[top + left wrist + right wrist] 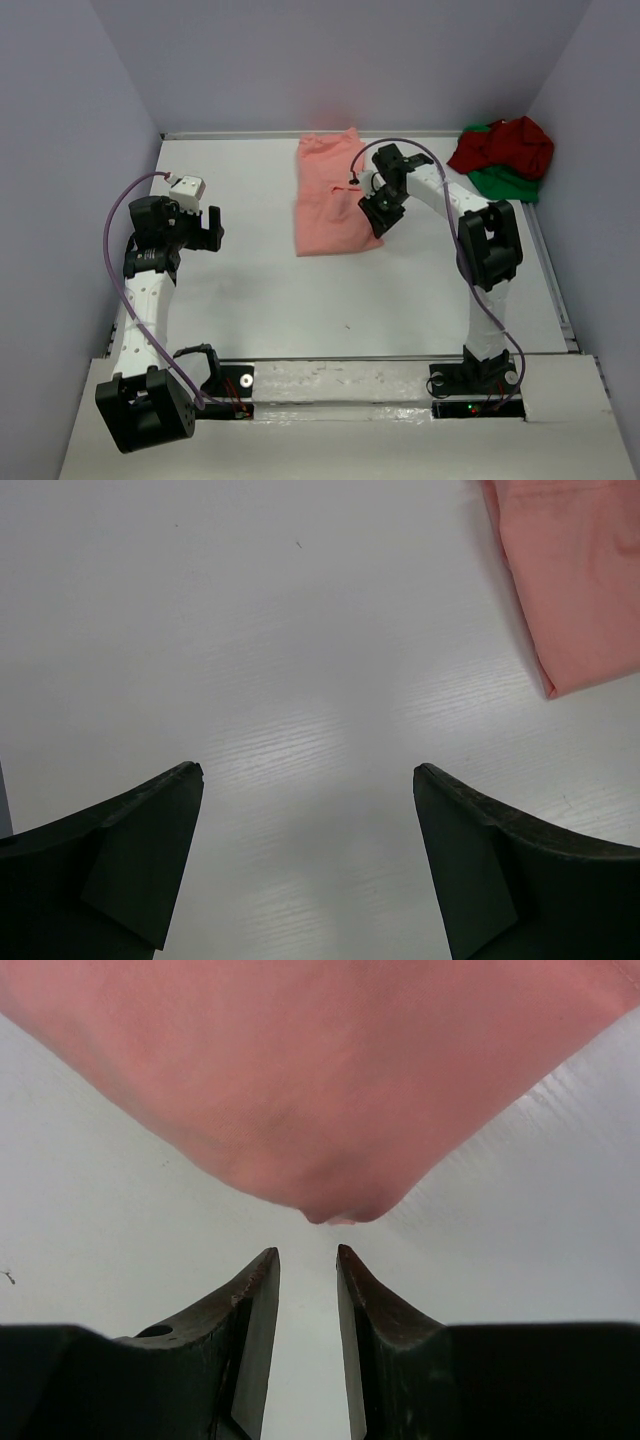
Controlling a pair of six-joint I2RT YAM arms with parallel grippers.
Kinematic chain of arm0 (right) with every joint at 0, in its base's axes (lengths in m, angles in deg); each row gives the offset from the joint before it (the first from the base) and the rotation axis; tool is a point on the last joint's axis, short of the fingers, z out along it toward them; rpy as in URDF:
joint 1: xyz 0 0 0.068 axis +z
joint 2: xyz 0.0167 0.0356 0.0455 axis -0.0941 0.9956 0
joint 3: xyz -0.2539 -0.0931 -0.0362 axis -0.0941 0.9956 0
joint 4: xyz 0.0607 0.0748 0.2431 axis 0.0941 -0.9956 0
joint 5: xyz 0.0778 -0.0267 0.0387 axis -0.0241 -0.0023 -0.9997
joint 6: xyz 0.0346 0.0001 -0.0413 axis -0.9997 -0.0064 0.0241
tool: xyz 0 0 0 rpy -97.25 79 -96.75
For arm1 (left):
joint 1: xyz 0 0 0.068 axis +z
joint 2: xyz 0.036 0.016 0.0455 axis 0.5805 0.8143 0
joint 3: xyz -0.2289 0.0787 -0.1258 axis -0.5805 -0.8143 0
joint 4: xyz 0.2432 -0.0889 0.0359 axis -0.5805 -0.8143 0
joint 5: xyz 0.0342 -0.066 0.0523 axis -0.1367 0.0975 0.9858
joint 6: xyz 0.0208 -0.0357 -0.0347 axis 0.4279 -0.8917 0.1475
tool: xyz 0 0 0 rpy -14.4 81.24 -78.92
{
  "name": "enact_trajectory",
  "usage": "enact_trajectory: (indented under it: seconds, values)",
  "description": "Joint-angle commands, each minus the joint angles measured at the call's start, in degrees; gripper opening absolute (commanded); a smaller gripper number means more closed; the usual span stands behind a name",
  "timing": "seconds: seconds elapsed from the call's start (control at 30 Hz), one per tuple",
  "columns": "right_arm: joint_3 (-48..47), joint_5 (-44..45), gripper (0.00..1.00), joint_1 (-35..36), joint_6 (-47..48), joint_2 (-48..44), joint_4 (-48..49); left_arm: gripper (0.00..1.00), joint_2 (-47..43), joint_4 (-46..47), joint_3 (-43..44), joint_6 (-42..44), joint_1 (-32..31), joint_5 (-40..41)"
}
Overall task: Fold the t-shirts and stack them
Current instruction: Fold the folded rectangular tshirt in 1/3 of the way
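Note:
The salmon-pink t-shirt (328, 195) lies folded into a tall rectangle at the back middle of the table. My right gripper (377, 220) hovers at its right edge near the front corner. In the right wrist view the jaws (308, 1252) stand a narrow gap apart with nothing between them, and a rounded corner of the pink shirt (320, 1080) lies just ahead of the tips. My left gripper (212, 228) is wide open and empty over bare table to the left; in its view (308, 770) the pink shirt's corner (580, 580) shows at top right. The dark red shirt (510, 143) lies crumpled on the bright green shirt (505, 183) at the back right.
Grey walls close in the table on the left, back and right. The white table top (300, 300) has a raised front ledge (340, 385) where both arm bases are bolted. A purple cable loops from each arm.

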Motion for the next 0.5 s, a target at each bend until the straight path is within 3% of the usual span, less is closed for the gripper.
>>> enact_trajectory:
  seconds: [0.0, 0.23, 0.47]
  values:
    - [-1.0, -1.8, 0.35, 0.2, -0.4, 1.1, 0.9, 0.96, -0.6, 1.4, 1.0, -0.4, 0.2, -0.8]
    - [3.8, -1.8, 0.35, 0.2, 0.3, 0.7, 3.3, 0.95, 0.4, 1.4, 1.5, -0.4, 0.1, -0.9]
    - [2.0, -1.8, 0.35, 0.2, 0.5, 2.8, 3.8, 0.96, 0.0, 1.5, 1.0, -0.4, 0.1, -0.7]
